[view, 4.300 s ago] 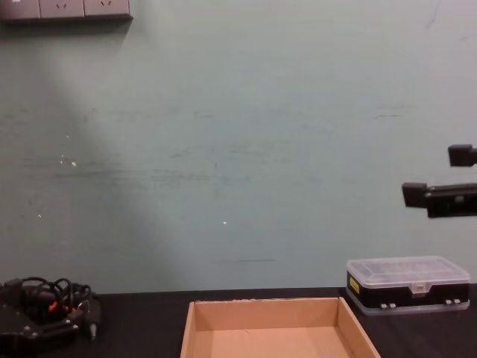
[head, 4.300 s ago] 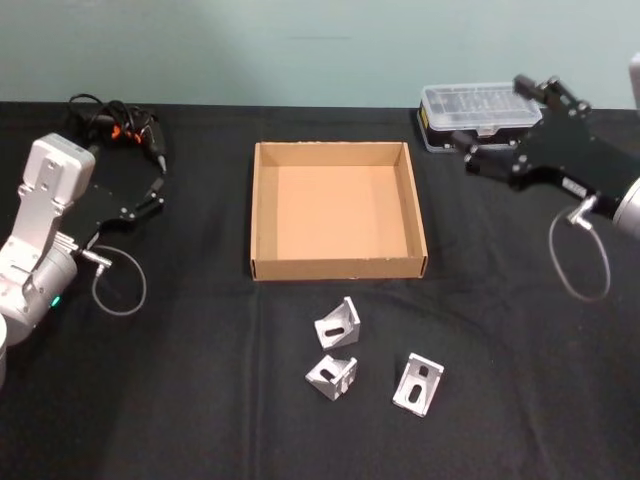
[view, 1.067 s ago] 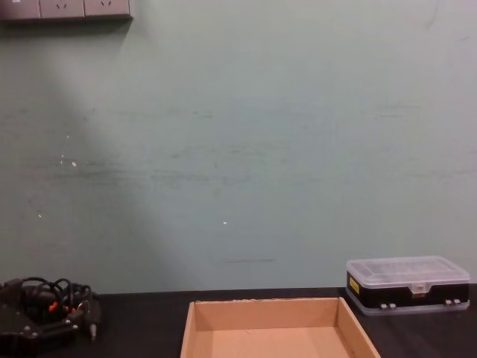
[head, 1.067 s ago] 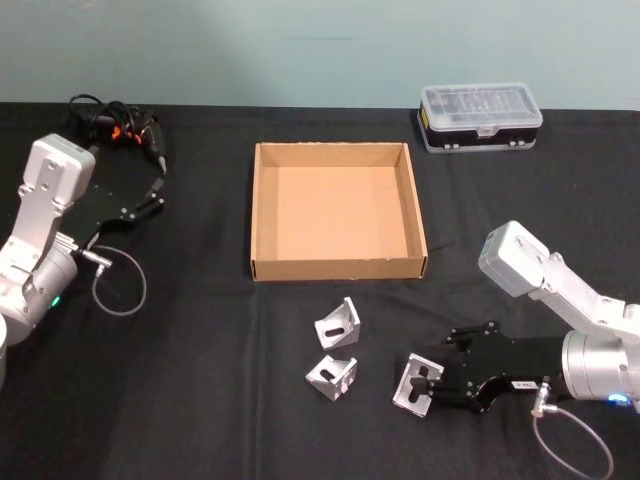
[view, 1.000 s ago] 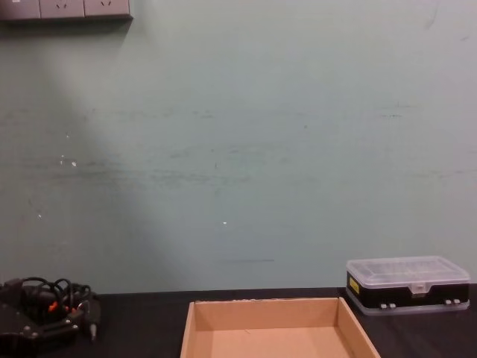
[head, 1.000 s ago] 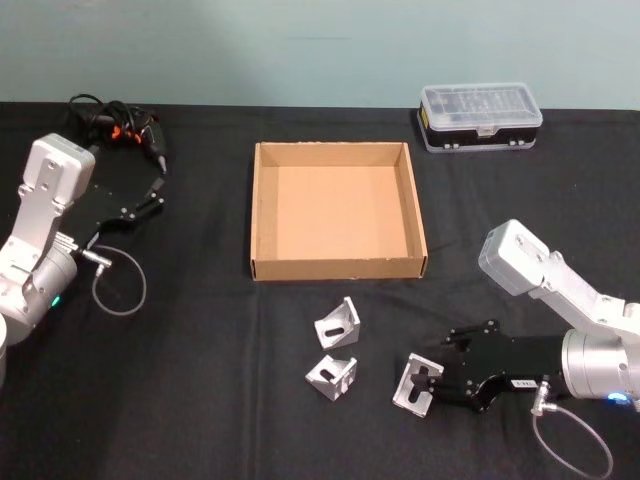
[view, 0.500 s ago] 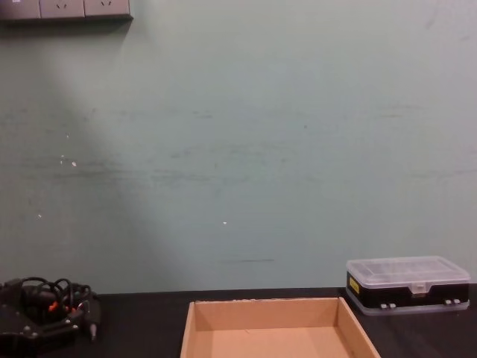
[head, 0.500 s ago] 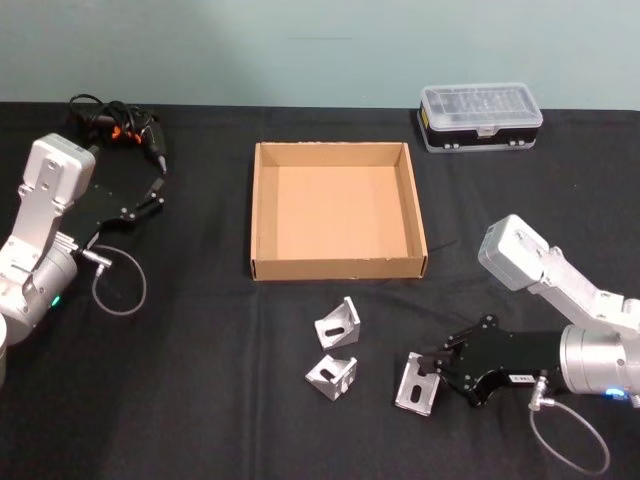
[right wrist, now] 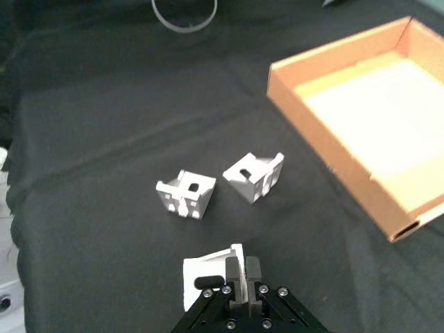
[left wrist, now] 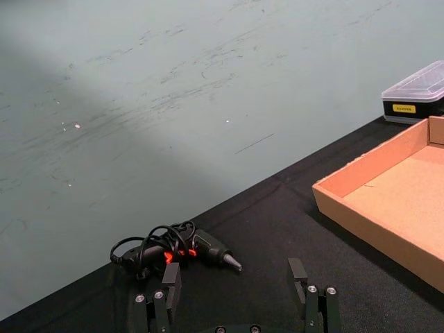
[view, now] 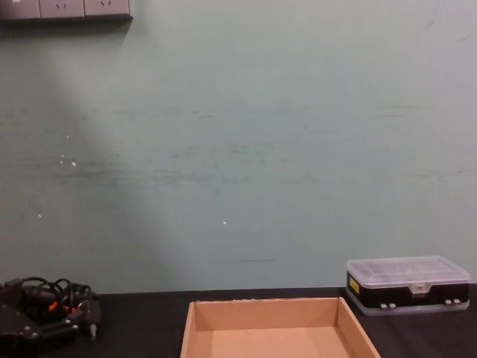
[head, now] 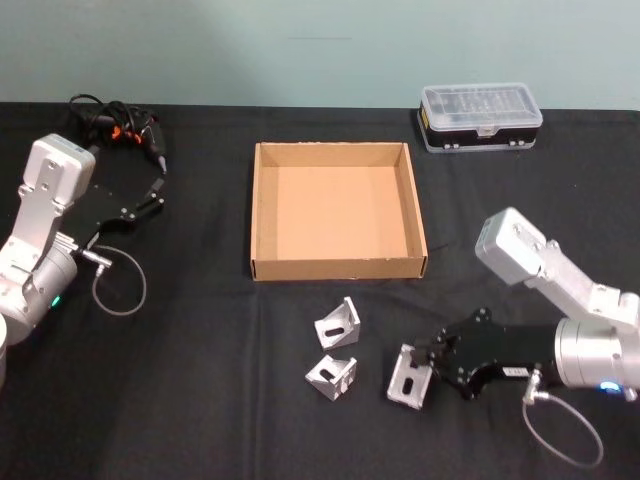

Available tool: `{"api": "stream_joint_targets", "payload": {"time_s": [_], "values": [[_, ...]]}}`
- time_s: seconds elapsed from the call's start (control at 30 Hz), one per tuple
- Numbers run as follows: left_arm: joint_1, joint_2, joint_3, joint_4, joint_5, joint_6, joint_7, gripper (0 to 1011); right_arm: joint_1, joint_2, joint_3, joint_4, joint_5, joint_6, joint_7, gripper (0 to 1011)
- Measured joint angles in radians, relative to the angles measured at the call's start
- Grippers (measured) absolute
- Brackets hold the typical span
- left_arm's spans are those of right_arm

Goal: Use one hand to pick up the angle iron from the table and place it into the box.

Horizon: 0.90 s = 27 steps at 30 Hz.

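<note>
Pinching the rightmost angle iron, the right gripper sits near the box (left gripper parked, fingers spread).

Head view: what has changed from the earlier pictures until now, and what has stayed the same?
The right claw came down from beside the plastic case to the near right of the table, shut on the rightmost angle iron and shifted it slightly leftward. The left claw, open at the far left, the other two angle irons and the box stayed as they were.
</note>
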Motion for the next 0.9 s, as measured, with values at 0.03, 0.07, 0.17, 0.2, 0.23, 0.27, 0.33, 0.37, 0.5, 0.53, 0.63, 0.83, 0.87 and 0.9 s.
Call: {"api": "stream_joint_targets", "payload": {"time_s": [0.03, 0.07, 0.17, 0.2, 0.23, 0.27, 0.33, 0.37, 0.5, 0.53, 0.63, 0.83, 0.87, 0.9], "values": [[0.000, 0.000, 0.000, 0.000, 0.000, 0.000, 0.000, 1000, 0.002, -0.001, 0.003, -0.002, 0.001, -0.003, 0.000, 54], [0.000, 0.000, 0.000, 0.000, 0.000, 0.000, 0.000, 1000, 0.008, -0.004, 0.010, -0.006, 0.005, -0.011, 0.000, 54], [0.000, 0.000, 0.000, 0.000, 0.000, 0.000, 0.000, 1000, 0.027, -0.013, 0.029, -0.013, 0.011, -0.029, -0.006, 54], [0.000, 0.000, 0.000, 0.000, 0.000, 0.000, 0.000, 1000, 0.032, -0.015, 0.033, -0.014, 0.011, -0.032, -0.009, 54], [0.000, 0.000, 0.000, 0.000, 0.000, 0.000, 0.000, 1000, 0.046, -0.022, 0.044, -0.014, 0.011, -0.043, -0.019, 54], [0.000, 0.000, 0.000, 0.000, 0.000, 0.000, 0.000, 1000, 0.046, -0.022, 0.044, -0.014, 0.011, -0.043, -0.019, 54], [0.000, 0.000, 0.000, 0.000, 0.000, 0.000, 0.000, 1000, 0.070, -0.037, 0.058, -0.009, 0.007, -0.059, -0.034, 54], [0.000, 0.000, 0.000, 0.000, 0.000, 0.000, 0.000, 1000, 0.077, -0.042, 0.061, -0.005, 0.005, -0.063, -0.040, 54], [0.000, 0.000, 0.000, 0.000, 0.000, 0.000, 0.000, 1000, 0.128, -0.094, 0.076, 0.035, -0.028, -0.093, -0.090, 54], [0.000, 0.000, 0.000, 0.000, 0.000, 0.000, 0.000, 1000, 0.136, -0.104, 0.078, 0.046, -0.035, -0.100, -0.098, 53], [0.000, 0.000, 0.000, 0.000, 0.000, 0.000, 0.000, 1000, 0.170, -0.148, 0.075, 0.091, -0.068, -0.125, -0.120, 54], [0.000, 0.000, 0.000, 0.000, 0.000, 0.000, 0.000, 1000, 0.233, -0.238, 0.055, 0.205, -0.130, -0.160, -0.152, 53], [0.000, 0.000, 0.000, 0.000, 0.000, 0.000, 0.000, 1000, 0.240, -0.247, 0.052, 0.218, -0.136, -0.164, -0.153, 54], [0.000, 0.000, 0.000, 0.000, 0.000, 0.000, 0.000, 1000, 0.257, -0.270, 0.043, 0.251, -0.149, -0.174, -0.154, 54]]}}
